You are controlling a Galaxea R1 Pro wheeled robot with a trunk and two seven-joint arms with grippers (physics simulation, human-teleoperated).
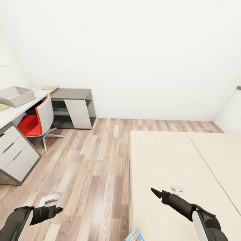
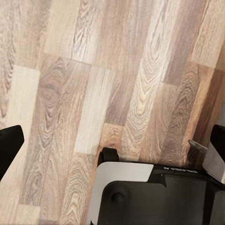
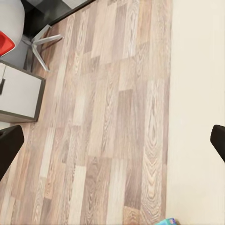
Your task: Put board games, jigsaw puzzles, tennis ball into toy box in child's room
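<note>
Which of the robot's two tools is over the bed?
The right tool. It hangs above the beige bed, while the left tool hangs over the wood floor beside it.

We look down on a wood-plank floor (image 3: pixel 108 122) in mixed brown tones. Beside it lies the plain beige mattress of the bed (image 3: pixel 197 93), with a blue corner of a printed board game box (image 3: pixel 169 221) on its edge. The two dark fingertips (image 3: pixel 8 145) of our right end effector (image 3: pixel 112 147) stand wide apart. A red-seated chair (image 3: pixel 9 33) on a grey star base stands near a white drawer cabinet (image 3: pixel 18 96).
</note>
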